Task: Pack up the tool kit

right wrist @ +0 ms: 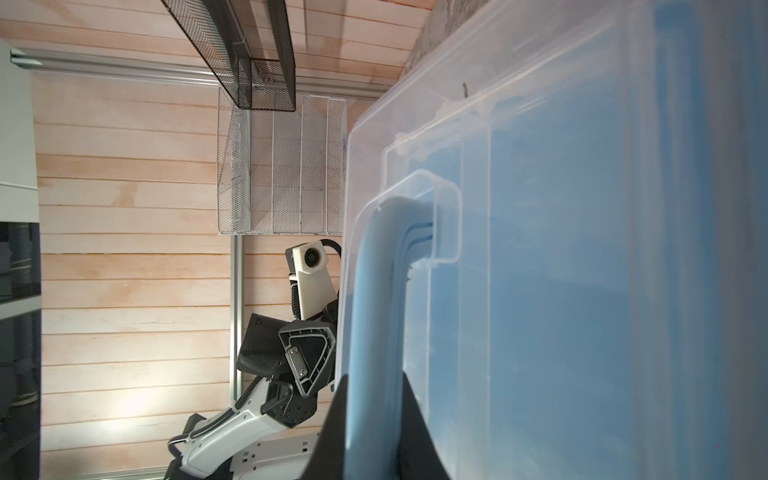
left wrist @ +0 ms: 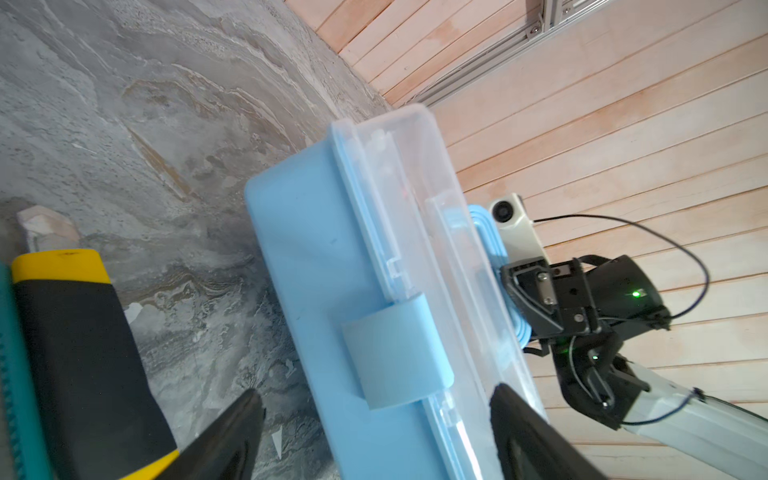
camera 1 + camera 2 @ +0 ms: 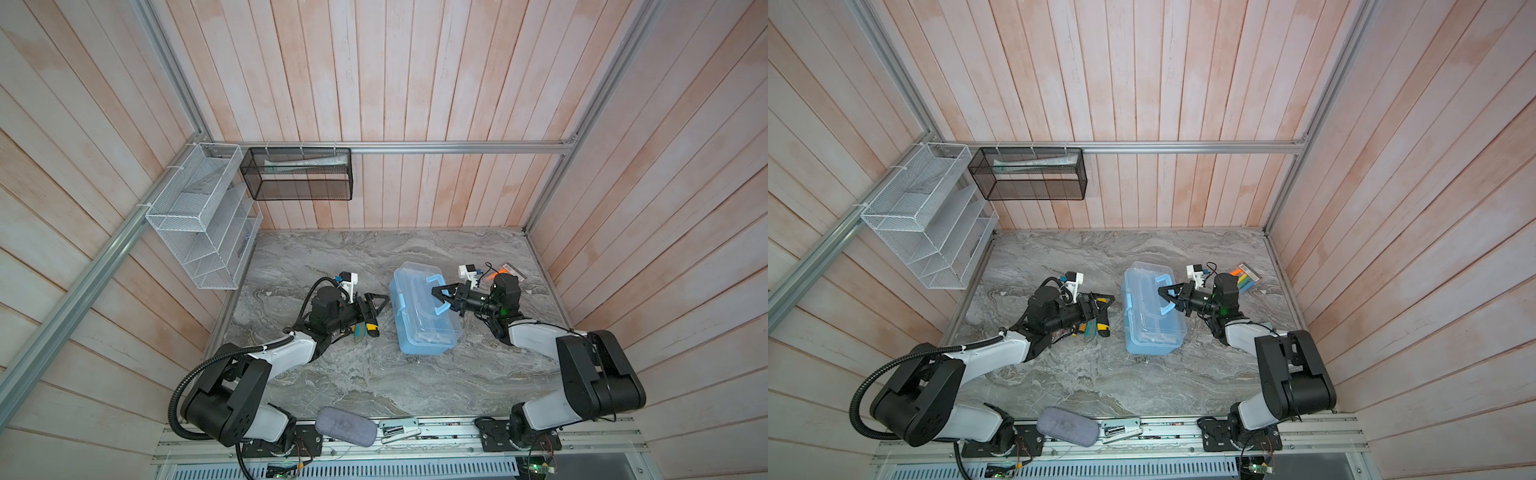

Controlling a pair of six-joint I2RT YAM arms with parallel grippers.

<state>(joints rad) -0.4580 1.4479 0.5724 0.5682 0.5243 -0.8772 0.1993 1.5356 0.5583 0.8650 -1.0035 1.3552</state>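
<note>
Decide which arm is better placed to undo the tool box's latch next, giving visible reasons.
Left. The left gripper is open and faces the latch on the tool box, while the right gripper is shut on the handle, so it is occupied.

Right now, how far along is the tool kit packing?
Done: nothing visibly; the light-blue plastic box with clear lid sits closed, blue latch down. In hand: right gripper, fingers shut on the box's blue handle; left gripper open beside the latch side, empty. Left: the yellow-black utility knife and a teal tool beside it lie on the marble table, outside the box.
</note>
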